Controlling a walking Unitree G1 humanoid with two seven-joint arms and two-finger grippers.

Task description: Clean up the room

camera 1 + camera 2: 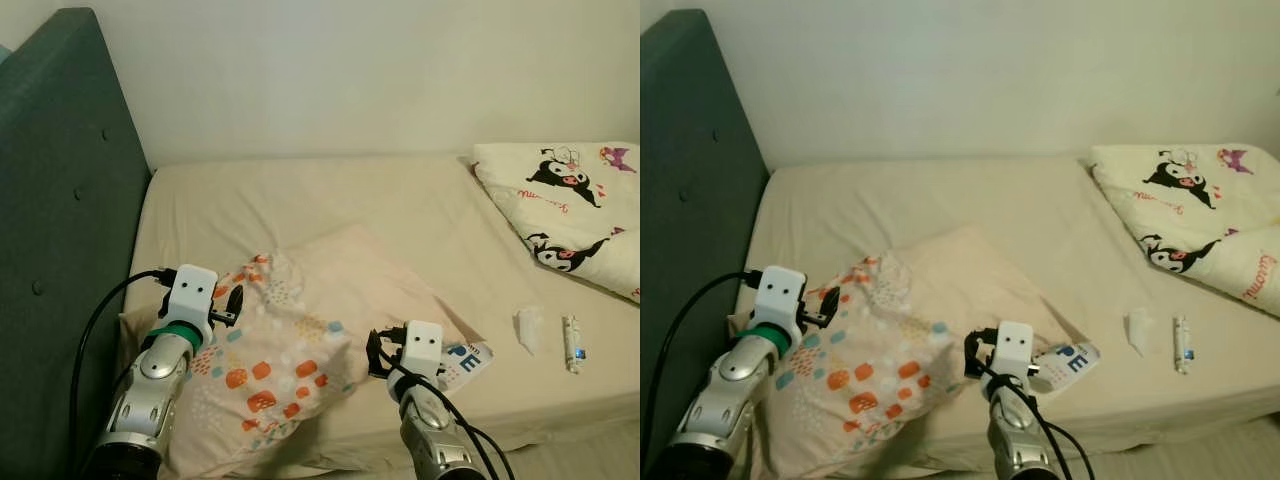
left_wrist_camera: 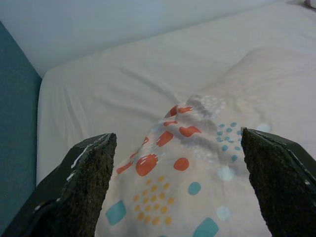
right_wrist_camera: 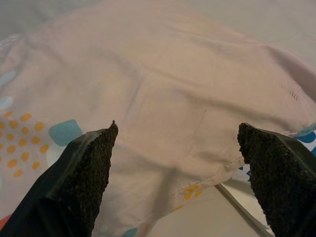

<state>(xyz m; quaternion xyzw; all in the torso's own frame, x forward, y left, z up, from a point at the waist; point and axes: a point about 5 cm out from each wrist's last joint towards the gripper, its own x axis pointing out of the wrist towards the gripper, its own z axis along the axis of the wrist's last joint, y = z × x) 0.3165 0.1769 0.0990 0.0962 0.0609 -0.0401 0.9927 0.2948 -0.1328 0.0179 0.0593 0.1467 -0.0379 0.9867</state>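
I see the soft cream pillow with orange and blue dots (image 1: 270, 360) lying on the bed between my fingers, long axis spanning from released left gripper (image 2: 180, 187) to released right gripper (image 3: 175, 182).

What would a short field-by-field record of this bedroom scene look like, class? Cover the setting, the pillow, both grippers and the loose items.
Setting: bed with a teal headboard
Pillow: patterned pillow lying near the bed's front edge
Left gripper: open, over the pillow's patterned side
Right gripper: open, over the pillow's plain pink part
Loose items: printed packet by the pillow, crumpled wrapper, small tube
Blanket: cartoon-print blanket at the right
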